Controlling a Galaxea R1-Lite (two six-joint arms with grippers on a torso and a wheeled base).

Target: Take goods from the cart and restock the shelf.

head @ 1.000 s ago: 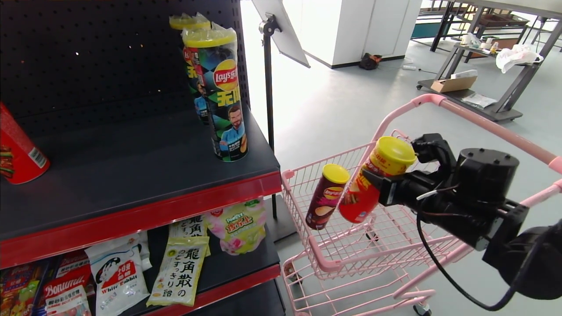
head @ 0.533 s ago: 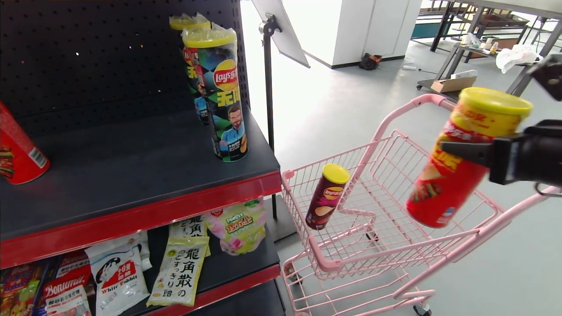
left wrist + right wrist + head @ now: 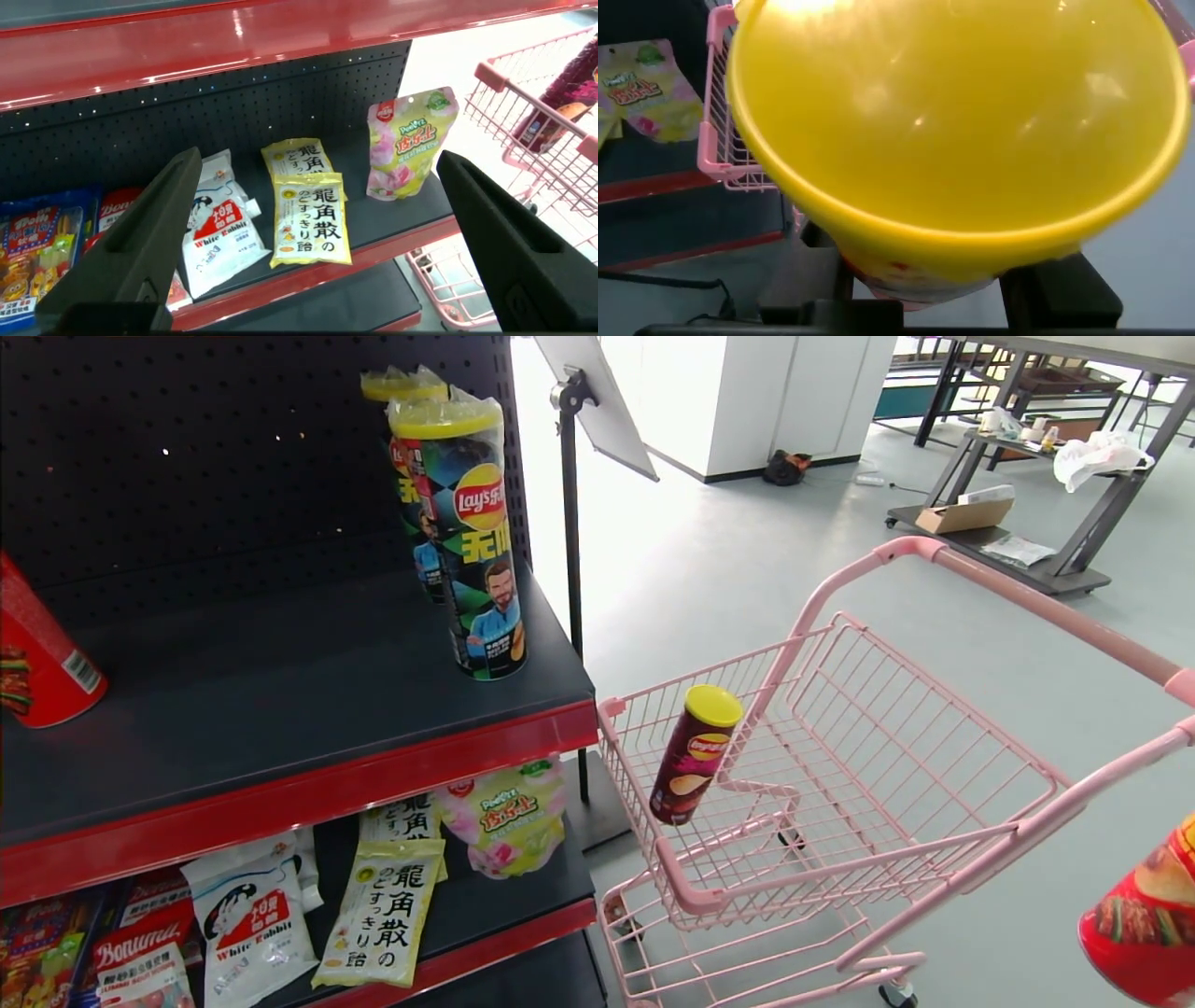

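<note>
Red can (image 3: pixel 962 140) pinched in right gripper (image 3: pixel 930 286), near cart (image 3: pixel 1027 586)

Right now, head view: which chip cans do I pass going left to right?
On the shelf: red can at its left end → tall yellow-lidded cans → maroon can in the cart → second red can, lower right corner.

It's a shop corner staged inside a lab hall: a black pegboard shelf (image 3: pixel 280 663) with red edges carries chip cans (image 3: pixel 476 541) and snack pouches (image 3: pixel 383 910), a pink cart (image 3: pixel 1027 600) stands beside it, and behind, on bare grey floor (image 3: pixel 728 551), sit cluttered work tables (image 3: pixel 1074 577) and a cardboard box (image 3: pixel 964 513).
</note>
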